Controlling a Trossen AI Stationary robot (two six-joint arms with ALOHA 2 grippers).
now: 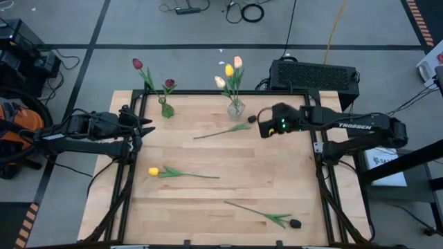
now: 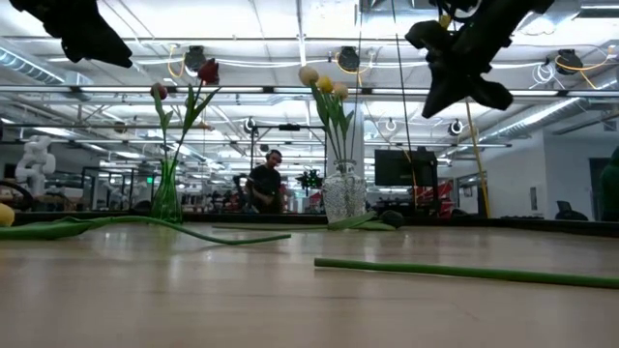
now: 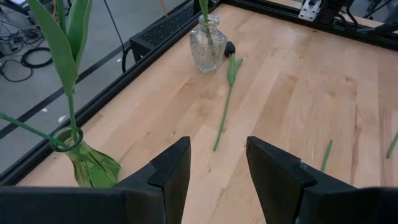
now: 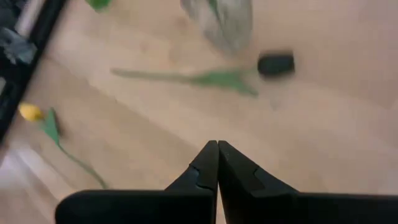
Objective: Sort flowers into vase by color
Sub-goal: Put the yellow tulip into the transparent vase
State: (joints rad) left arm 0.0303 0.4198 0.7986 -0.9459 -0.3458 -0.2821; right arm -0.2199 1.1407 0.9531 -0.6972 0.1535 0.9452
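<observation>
A pale wooden bench (image 1: 228,194) with a black frame is being shown from above, standing on a grey floor with dark tape lines. Behind it a black box (image 1: 315,75) is sitting on the floor, and cables are lying farther back. In the low view a big room with bright ceiling lights is being seen, and a person (image 2: 264,184) in dark clothes is sitting far behind the bench.

Two vases are standing at the far edge of the bench. The green vase (image 1: 166,108) is holding two dark red flowers (image 1: 137,63). The clear glass vase (image 1: 236,107) is holding three pale flowers (image 1: 229,70), yellow and cream.

Three more flowers are lying flat on the wood. A dark-headed flower (image 1: 225,129) is lying just beside the clear vase. A yellow flower (image 1: 154,171) is lying near the middle left. Another dark-headed flower (image 1: 295,223) is lying near the front right. The two dark heads are hard to make out, and their colour cannot be told surely.

The left hand (image 3: 217,165) is being held above the left edge of the bench, with its fingers apart and nothing between them. The right hand (image 4: 217,163) is being held above the flower by the clear vase, with its fingers pressed together and nothing held
</observation>
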